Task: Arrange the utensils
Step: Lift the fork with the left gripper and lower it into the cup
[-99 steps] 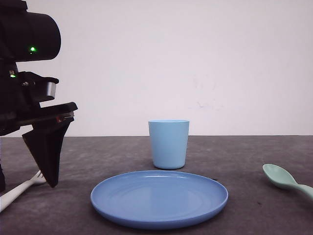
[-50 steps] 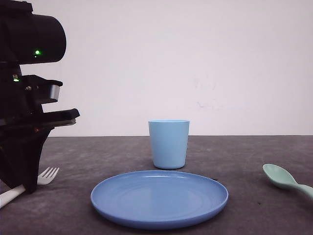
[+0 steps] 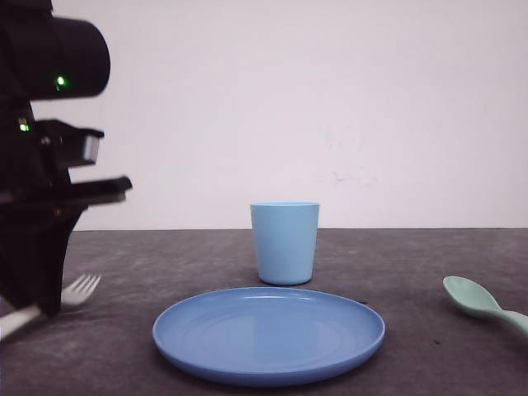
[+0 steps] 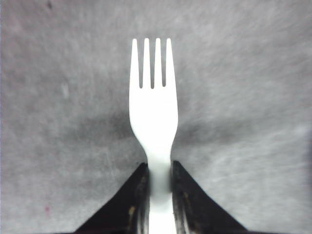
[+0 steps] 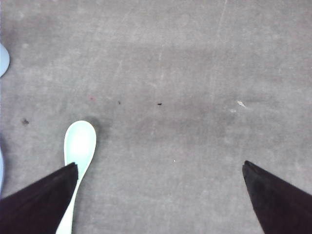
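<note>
Left gripper (image 4: pixel 160 178) jaws clamped on white fork (image 4: pixel 153 105) handle, tines straight ahead along gripper line; right gripper (image 5: pixel 161 168) jaws wide, empty, green spoon (image 5: pixel 79 146) beside one finger.

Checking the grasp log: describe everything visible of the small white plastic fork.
The small white plastic fork has four straight tines, a broad head and a narrow neck, and looks smooth and matte. The left gripper is shut on its handle just below the neck. From the front its tines point right, beside the round blue plate, over the grey table.
</note>
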Controlling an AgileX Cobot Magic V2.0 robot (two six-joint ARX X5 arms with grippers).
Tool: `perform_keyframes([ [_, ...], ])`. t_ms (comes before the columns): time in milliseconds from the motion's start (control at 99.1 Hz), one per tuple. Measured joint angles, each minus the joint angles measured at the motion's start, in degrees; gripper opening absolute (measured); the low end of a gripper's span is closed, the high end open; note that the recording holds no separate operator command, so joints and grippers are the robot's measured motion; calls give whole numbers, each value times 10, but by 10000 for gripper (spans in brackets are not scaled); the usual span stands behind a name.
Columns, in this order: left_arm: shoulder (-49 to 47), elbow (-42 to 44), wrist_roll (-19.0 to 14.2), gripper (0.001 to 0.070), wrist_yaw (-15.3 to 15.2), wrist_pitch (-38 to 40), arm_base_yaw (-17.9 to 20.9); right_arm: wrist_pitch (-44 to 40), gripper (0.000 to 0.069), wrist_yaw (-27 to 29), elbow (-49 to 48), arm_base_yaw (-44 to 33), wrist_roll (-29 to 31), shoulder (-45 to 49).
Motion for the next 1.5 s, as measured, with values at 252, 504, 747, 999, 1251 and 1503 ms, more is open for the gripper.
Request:
perform_keyframes([
  [252,-64,40,2,42,1,35,-7,0,681,0,0,0,0,0],
  [504,-100,45,11,42,30,212,-47,0,681,0,0,0,0,0],
  [747,-81,46,37,42,31,410,-78,0,681,0,0,0,0,0],
  [999,-14,46,61,42,31,575,-82,0,681,0,0,0,0,0],
  [1251,80,46,77,42,31,704,-85,0,681,0,0,0,0,0],
  [1503,155,46,125,42,31,781,-89,0,681,0,0,0,0,0],
])
